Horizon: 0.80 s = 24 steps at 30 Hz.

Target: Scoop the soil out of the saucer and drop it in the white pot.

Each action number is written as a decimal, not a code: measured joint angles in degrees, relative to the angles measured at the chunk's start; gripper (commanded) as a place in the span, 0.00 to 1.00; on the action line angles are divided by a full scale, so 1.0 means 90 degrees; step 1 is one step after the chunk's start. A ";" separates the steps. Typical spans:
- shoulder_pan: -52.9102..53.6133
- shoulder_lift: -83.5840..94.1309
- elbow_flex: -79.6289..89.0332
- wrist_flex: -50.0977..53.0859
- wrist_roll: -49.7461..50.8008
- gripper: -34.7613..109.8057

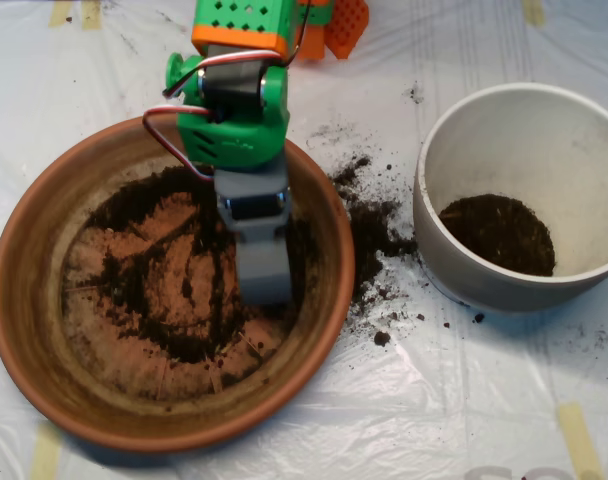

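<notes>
The terracotta saucer (pixel 44 300) fills the left half of the overhead view. Dark soil (pixel 174 300) lies thinly smeared over its floor, with bare clay showing between the patches. The green and orange arm reaches down from the top, and its grey scoop (pixel 264 285) is lowered inside the saucer, right of centre, with its tip among the soil. The white pot (pixel 524 150) stands to the right, apart from the saucer, with a round patch of soil (pixel 499 235) on its bottom.
Spilled soil (pixel 374 225) is scattered on the clear plastic sheet between the saucer and the pot. Strips of yellow tape (pixel 582 440) mark the sheet near the corners. The arm's orange base (pixel 329 25) sits at the top edge.
</notes>
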 measured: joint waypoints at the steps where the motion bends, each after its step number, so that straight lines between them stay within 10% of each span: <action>1: 0.0000 -0.0029 -0.0010 0.0010 -0.0029 0.48; 24: -0.0127 0.0166 0.0811 -0.1084 -0.1494 0.39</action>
